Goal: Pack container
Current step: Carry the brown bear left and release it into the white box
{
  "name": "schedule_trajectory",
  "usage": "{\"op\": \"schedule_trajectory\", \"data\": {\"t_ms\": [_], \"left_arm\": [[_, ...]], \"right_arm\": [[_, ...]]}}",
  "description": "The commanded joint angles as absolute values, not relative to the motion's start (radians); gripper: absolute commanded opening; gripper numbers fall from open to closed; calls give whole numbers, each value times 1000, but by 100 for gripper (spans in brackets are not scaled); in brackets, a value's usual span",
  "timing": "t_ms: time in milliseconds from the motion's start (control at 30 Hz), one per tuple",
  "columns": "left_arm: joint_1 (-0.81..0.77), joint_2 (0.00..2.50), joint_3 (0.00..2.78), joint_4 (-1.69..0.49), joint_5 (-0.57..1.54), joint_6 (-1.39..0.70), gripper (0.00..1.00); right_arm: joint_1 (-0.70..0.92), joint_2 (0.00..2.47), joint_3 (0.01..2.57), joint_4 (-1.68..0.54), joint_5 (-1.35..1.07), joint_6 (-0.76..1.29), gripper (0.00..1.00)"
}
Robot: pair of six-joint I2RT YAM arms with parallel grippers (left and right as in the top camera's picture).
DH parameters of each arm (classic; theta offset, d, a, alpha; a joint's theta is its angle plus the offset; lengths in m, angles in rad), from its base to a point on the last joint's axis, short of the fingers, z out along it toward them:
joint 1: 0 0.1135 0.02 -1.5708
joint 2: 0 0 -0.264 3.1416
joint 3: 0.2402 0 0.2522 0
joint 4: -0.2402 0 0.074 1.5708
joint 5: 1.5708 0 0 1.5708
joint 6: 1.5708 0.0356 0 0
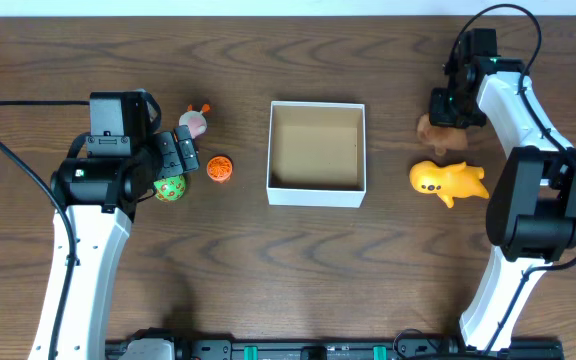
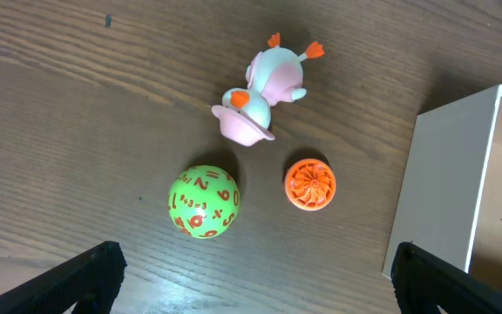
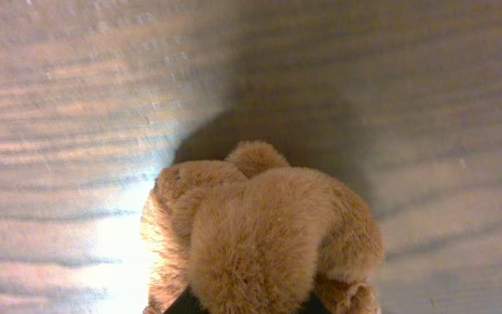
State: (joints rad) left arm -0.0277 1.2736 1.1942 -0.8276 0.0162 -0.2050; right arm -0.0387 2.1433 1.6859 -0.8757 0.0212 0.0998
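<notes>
- Our left arm [image 1: 83, 250] rises from the near edge of the table and bends inward at the wrist.
- Our left gripper [image 1: 173, 165] points down, its dark fingers [image 2: 85, 279] spread wide at the two lower corners of the wrist view.
- Our right arm [image 1: 528, 200] reaches to the far side and folds back.
- Our right gripper [image 1: 448, 110] hangs low; only dark slivers of it show, so we cannot tell its state.
</notes>
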Motion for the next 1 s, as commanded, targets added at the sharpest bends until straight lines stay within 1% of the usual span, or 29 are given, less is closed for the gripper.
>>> {"op": "schedule_trajectory", "data": {"t_ms": [0,167,267,300,367,467,600,733,900,967], "left_arm": [[-23,1274,1216,-830,15,-192,98],[-23,1274,1216,-830,15,-192,98],[-23,1274,1216,-830,15,-192,98],[-23,1274,1216,-830,15,-192,98],[-23,1274,1216,-830,15,-192,98],[-23,1274,1216,-830,15,-192,98],[-23,1274,1216,-830,15,-192,98],[-23,1274,1216,-830,15,-192,98],[-23,1274,1216,-830,15,-192,98],[-23,1274,1216,-830,15,-192,98]], "right_arm": [[-6,2051,1676,-900,87,124,1],[93,1857,1676,-925,109,147,1],[188,1734,1676,-925,109,208,2],[242,1686,1676,-913,110,231,2],[311,1643,1676,-902,113,242,1],[422,1614,1676,-893,171,326,1],[551,1645,1673,-874,241,428,2],[624,1744,1673,-851,316,495,2],[659,1905,1673,-757,217,513,1],[665,1952,1673,-724,217,525,1]]}}
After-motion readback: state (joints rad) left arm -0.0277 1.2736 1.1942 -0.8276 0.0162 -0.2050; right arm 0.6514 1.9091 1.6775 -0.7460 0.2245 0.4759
